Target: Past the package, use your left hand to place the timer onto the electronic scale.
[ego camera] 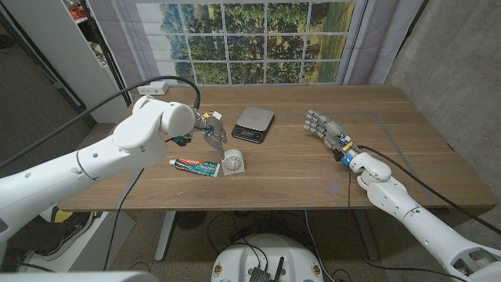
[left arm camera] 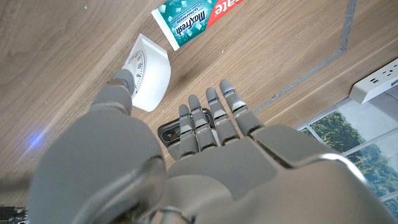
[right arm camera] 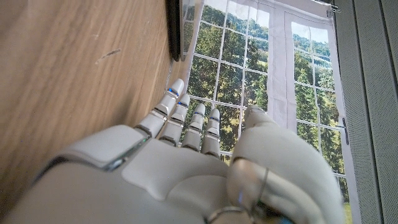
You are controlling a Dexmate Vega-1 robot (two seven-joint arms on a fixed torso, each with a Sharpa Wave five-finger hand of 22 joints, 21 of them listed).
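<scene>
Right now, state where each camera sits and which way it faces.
Head view: above, looking down at the table; both arms show.
Left wrist view: behind the left hand, facing the timer, toothpaste and scale.
Right wrist view: behind the right hand, facing the window.
Head and left wrist views share the timer.

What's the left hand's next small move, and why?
Probably lower and close the left hand around the timer. The hand hovers open just above it, thumb near its edge, nothing held. The electronic scale lies beyond, bare.
</scene>
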